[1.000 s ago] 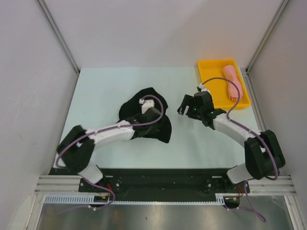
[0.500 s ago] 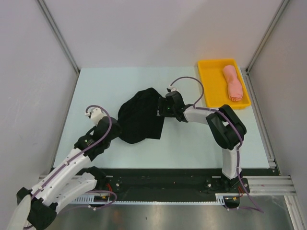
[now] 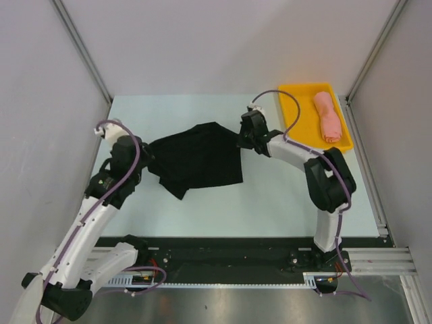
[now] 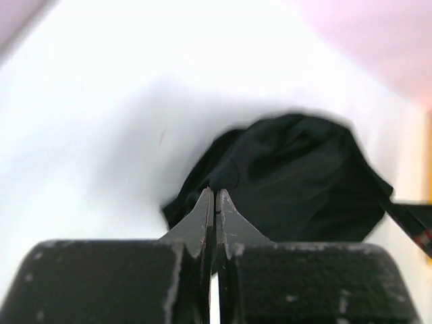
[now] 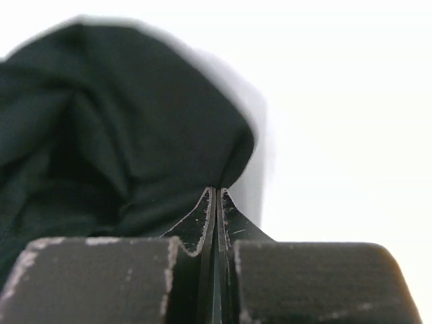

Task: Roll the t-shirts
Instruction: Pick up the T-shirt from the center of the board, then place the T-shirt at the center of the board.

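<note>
The black t-shirt [image 3: 199, 158] is stretched out mid-table between my two grippers. My left gripper [image 3: 146, 157] is shut on its left edge, and my right gripper [image 3: 240, 139] is shut on its upper right corner. In the left wrist view the closed fingertips [image 4: 206, 209] pinch dark cloth, and the rest of the black t-shirt [image 4: 297, 175] bunches beyond them. The right wrist view shows the right gripper [image 5: 216, 192] pressed shut on a fold of the black t-shirt [image 5: 121, 135]. A salmon-pink rolled t-shirt [image 3: 327, 116] lies in the yellow tray [image 3: 297, 111].
The yellow tray stands at the back right corner, just beyond my right arm's forearm [image 3: 290, 152]. Grey walls close in both sides of the pale table [image 3: 270, 202]. A black base rail [image 3: 223, 250] runs along the near edge.
My right gripper came in from near the tray and shut on the black t-shirt's right corner. My left arm swung out to the left with the cloth, and the crumpled shirt is now spread wide.
</note>
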`<action>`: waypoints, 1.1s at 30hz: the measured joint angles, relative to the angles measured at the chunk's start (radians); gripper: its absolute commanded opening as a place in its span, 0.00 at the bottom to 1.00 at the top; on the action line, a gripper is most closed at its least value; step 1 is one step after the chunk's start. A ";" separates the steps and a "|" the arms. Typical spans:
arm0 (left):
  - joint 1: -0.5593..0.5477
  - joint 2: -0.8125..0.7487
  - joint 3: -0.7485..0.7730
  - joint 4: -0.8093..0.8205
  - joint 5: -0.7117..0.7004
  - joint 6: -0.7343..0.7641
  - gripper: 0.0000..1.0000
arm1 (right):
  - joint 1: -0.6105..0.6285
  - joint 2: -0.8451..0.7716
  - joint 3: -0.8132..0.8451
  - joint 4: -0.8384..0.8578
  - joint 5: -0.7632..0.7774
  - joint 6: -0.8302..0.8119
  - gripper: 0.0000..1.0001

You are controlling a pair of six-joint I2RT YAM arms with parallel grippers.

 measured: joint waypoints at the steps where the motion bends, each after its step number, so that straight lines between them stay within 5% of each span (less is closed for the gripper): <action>1: 0.010 0.007 0.044 0.000 -0.003 0.023 0.00 | -0.010 -0.035 0.007 -0.029 0.013 -0.009 0.00; 14: 0.077 0.079 0.465 0.052 -0.053 0.242 0.00 | -0.074 -0.504 0.232 -0.327 0.166 -0.158 0.00; 26: 0.079 0.016 0.554 0.001 0.008 0.291 0.00 | -0.074 -0.669 0.346 -0.451 0.224 -0.234 0.00; 33: 0.083 0.047 0.633 -0.028 0.010 0.303 0.00 | -0.103 -0.584 0.484 -0.363 0.199 -0.306 0.00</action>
